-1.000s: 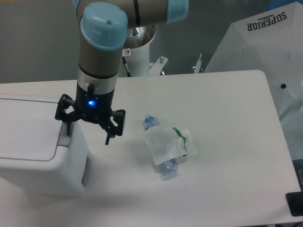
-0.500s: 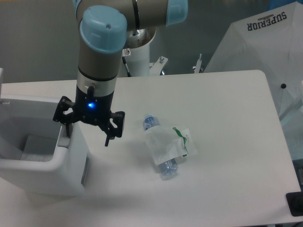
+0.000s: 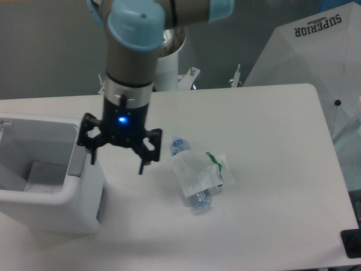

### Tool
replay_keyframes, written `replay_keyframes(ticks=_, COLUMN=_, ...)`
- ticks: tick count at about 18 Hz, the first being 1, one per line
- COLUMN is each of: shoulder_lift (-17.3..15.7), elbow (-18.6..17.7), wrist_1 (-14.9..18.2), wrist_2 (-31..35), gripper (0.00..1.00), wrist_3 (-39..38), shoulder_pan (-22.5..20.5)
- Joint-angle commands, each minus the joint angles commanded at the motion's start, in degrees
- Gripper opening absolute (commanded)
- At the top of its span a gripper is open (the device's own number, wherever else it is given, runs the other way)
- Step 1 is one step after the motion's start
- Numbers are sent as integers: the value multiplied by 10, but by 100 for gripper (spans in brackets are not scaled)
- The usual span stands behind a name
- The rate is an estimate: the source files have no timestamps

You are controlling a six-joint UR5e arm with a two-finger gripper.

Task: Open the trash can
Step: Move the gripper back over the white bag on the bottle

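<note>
Camera view, fixed, looking down on a white table (image 3: pixel 271 130) that is filling most of the frame.

Trash can (image 3: pixel 51 186) is sitting at the left edge of the table, partly cut off by the frame. It is large, boxy and white, with rounded corners. Its top is standing open: the inside is showing, pale walls and a lighter patch at the bottom. The lid itself is barely showing, only a thin white sliver at the far left edge. A grey strip is running along the right rim.

Robot arm (image 3: pixel 132 51) is coming down from the top, grey body with light blue caps, a blue light glowing on the wrist just above the claw.

Gripper (image 3: pixel 117 162) is hanging just beside the can's right rim, over the table. Its two black fingers are spreading wide apart, nothing between them. The left finger tip (image 3: pixel 92 160) is lying against or just off the can's right wall; cannot tell if it is touching. The other tip is pointing at bare table.

Plastic bottle (image 3: pixel 194 176) is lying on its side near the middle of the table, apart from the claw, partly covered by a loose white plastic wrapper with green print.
</note>
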State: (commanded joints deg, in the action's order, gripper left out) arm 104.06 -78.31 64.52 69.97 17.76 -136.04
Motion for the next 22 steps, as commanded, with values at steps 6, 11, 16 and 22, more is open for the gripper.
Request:
replay_keyframes(ticks=6, shoulder_lift=22, elbow=-7, wrist_1=-20, wrist_2=-17, gripper=100, wrist_3=-2, shoulder_pan=-60)
replay_keyframes(ticks=11, shoulder_lift=56, elbow=-9, wrist_1=-20, wrist_2=-15, gripper=100, wrist_3=6, shoulder_pan=-91)
replay_keyframes(ticks=16, shoulder_lift=92, elbow=-14, wrist_1=-22, wrist_2=-11, gripper=100, wrist_3=7, shoulder_pan=-109)
replay_keyframes(ticks=22, shoulder_lift=98, elbow=-52, wrist_1=-22, wrist_2=10, gripper=100, wrist_3=74, shoulder_pan=-130)
